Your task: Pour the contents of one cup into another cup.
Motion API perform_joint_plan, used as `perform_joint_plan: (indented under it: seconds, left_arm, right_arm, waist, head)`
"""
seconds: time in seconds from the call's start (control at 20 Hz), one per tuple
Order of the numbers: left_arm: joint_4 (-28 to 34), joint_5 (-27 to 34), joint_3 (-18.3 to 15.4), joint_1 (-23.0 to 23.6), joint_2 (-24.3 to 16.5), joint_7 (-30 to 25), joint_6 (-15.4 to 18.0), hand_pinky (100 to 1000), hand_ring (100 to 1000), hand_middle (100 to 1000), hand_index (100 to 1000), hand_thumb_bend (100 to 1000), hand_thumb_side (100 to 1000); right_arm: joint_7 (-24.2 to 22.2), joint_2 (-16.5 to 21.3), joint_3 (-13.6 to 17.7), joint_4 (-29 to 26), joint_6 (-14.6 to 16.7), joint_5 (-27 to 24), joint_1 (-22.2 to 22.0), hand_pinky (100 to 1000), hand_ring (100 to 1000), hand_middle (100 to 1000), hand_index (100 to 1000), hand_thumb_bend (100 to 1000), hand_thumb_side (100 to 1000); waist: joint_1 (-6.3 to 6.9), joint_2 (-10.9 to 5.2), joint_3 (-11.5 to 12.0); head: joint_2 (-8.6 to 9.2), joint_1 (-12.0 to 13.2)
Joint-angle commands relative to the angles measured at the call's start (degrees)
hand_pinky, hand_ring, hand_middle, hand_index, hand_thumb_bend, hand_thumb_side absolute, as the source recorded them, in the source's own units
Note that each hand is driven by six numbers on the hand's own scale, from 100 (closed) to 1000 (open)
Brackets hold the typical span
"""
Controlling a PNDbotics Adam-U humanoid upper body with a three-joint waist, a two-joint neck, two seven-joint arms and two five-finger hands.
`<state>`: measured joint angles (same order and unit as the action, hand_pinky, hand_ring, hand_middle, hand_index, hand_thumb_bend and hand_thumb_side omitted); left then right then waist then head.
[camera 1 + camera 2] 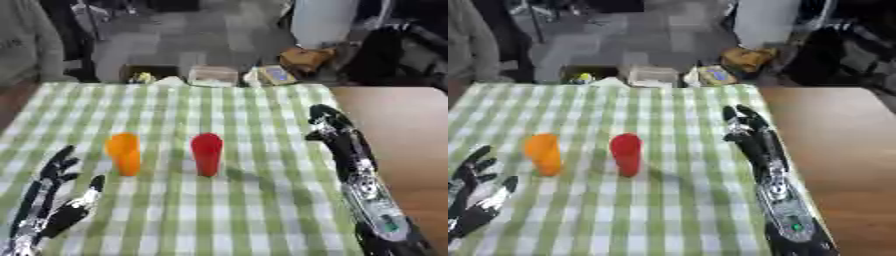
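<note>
Two cups stand apart mid-counter [262, 220] — one orange cup [124, 153], one red cup [206, 153]. Left hand [52, 200] — fingers straight, right hand [331, 131] — fingers partly curled; holding nothing, clear of both.

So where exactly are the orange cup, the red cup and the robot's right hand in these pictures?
orange cup [124, 154]: left eye view, middle of its side wall.
red cup [207, 152]: left eye view, middle of its side wall.
right hand [331, 126]: left eye view, on the back of the hand, fingers partly curled.
</note>
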<state>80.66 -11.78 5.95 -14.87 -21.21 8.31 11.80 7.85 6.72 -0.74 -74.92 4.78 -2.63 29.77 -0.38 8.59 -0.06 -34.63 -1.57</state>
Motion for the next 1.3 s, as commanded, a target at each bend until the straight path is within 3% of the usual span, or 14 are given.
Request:
perform_joint_plan:
  seconds: [0.05, 0.9, 1.3]
  left_arm:
    - [-0.44, -0.55, 0.36, -1.51, -2.11, 0.02, 0.0, 827, 923, 974, 1000, 383, 443]
    - [-5.8, -2.72, 2.98, -8.49, -3.03, 2.36, -1.09, 777, 898, 960, 1000, 400, 419]
    - [-8.21, -3.24, 3.57, -10.47, -2.97, 3.67, -1.11, 756, 883, 954, 1000, 477, 408]
  right_arm:
    - [-0.39, 0.42, -0.19, -0.7, 0.21, 0.17, 1.23, 672, 495, 618, 877, 379, 602]
    - [-1.07, 0.0, -0.92, -0.84, 0.19, 0.04, 1.63, 670, 493, 616, 875, 381, 606]
    - [-1.19, -0.07, -1.11, -0.76, 0.15, -0.01, 1.81, 669, 493, 616, 875, 379, 606]
  waist:
    - [0.06, -0.49, -0.17]
    - [0.11, 0.44, -1.37]
    - [0.11, 0.84, -1.98]
  head:
    - [0.6, 0.2]
    - [0.77, 0.88]
    - [0.95, 1.07]
